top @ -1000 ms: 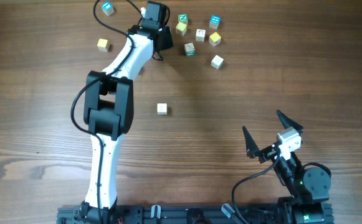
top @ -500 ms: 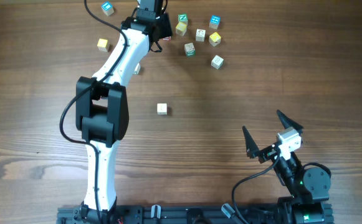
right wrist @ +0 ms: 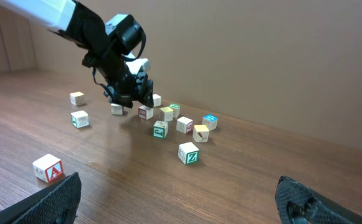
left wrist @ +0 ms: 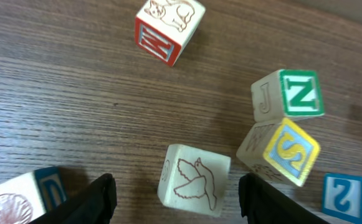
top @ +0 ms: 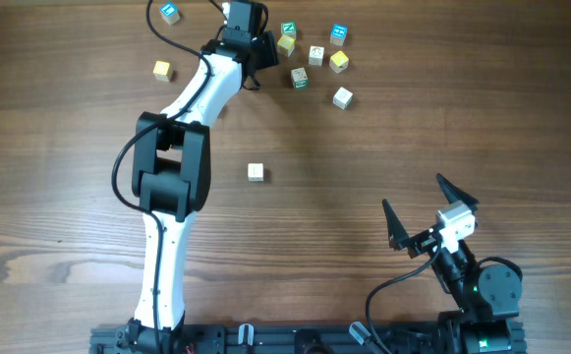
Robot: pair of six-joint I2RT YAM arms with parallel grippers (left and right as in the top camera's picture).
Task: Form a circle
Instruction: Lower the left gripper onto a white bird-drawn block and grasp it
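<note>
Nearest me, the right gripper (top: pixel 413 202) is sitting by the base with its jaws spread wide and nothing in them, so I'm not seeing trouble there. The lone cube (top: pixel 256 172) is lying well apart in the middle of the table (top: pixel 462 118). The left arm (top: pixel 157 265) could be clipping it if it swings back low.

The real worry is at the far edge. The left gripper (top: pixel 257 51) is hanging low over the bird cube (left wrist: pixel 193 180). Its fingers (left wrist: pixel 100 199) are standing apart with a gap showing on both sides, gripping nothing. Lifting off at a slant, one finger could drag that cube sideways. Sliding right, it could knock the green N cube (left wrist: pixel 290 93) and the yellow S cube (left wrist: pixel 283 149) just beside it.

The circle (top: pixel 316 55) is not looking like a ring yet. It is a loose scatter at the far side, just right of that gripper, with yellow and blue cubes mixed in, so taking a wrong one is an easy slip.

The left arm is stretching from the near edge and folding at the black elbow (top: pixel 172 162) about mid-table. From there its white forearm is running up and right to a wrist that is pointing down at the wood.
</note>
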